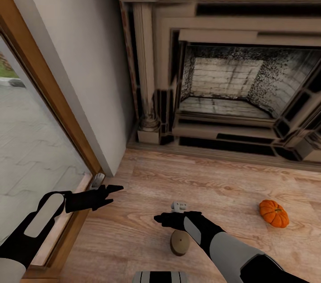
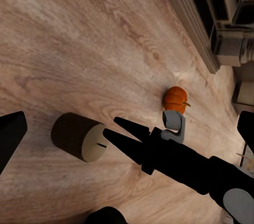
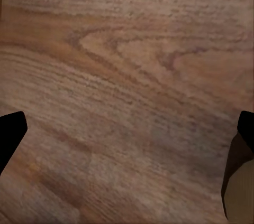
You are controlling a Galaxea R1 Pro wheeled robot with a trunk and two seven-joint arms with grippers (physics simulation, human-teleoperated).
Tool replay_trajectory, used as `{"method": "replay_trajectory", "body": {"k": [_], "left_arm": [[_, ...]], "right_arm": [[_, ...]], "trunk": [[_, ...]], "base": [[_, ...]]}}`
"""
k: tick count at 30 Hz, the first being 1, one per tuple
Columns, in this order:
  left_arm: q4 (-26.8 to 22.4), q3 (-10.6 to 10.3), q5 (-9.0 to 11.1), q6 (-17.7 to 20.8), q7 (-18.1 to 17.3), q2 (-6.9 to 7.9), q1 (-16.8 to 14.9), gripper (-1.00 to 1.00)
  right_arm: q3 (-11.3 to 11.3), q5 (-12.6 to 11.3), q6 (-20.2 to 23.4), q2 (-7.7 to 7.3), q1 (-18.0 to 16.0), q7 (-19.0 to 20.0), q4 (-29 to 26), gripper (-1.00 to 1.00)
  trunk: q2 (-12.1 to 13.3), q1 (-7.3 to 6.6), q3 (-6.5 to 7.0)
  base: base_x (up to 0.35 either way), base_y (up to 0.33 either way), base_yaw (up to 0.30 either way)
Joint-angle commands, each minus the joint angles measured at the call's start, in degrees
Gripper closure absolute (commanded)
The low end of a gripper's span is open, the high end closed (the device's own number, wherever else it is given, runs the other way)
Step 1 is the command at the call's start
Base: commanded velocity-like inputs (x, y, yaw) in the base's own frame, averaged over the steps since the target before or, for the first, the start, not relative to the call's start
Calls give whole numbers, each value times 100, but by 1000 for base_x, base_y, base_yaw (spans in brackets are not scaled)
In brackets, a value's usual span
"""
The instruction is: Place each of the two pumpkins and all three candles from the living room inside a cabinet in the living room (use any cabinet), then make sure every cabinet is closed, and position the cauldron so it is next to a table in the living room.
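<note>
- Where the wooden floor (image 1: 214, 185) meets the wall, a stone fireplace (image 1: 223, 91) stands at its far edge, firebox pale and soot-speckled inside.
- Glass door with wooden frame (image 1: 58, 109): along the floor's left edge; paved ground shows through it.
- Pumpkin (image 1: 273, 213), one item: small, orange, ribbed, resting on the floor toward its right edge, in front of the fireplace hearth. In the left wrist view it (image 2: 175, 98) lies beyond the right arm.
- Candle (image 1: 179, 242), one item: short tan cylinder, upright on the floor near its near edge, just under the right forearm. In the left wrist view it (image 2: 79, 137) sits just beside the right end effector's fingertips (whether they touch it cannot be told); in the right wrist view it (image 3: 241, 189) appears beside one finger.
- Left end effector (image 1: 115, 190): held above the floor by the door frame corner, fingers spread, holding nothing.
- Right end effector (image 1: 158, 218): low over the floor, pointing left, just above and beside the candle; fingers spread apart in its wrist view, with bare wood grain between them.
</note>
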Motion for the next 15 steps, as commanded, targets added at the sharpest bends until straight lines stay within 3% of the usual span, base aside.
{"method": "replay_trajectory", "body": {"k": [1, 15], "left_arm": [[0, -7, -52, 6, -56, 4, -3, -100], [-4, -11, -39, 9, -65, 17, -3, -100]], "right_arm": [[1, -3, 21, 0, -3, 9, -3, -100], [1, 4, 33, 0, -3, 9, 2, -100]], "trunk": [[-2, -1, -4], [-2, -1, -4]], "base": [[0, 0, 0], [0, 0, 0]]}}
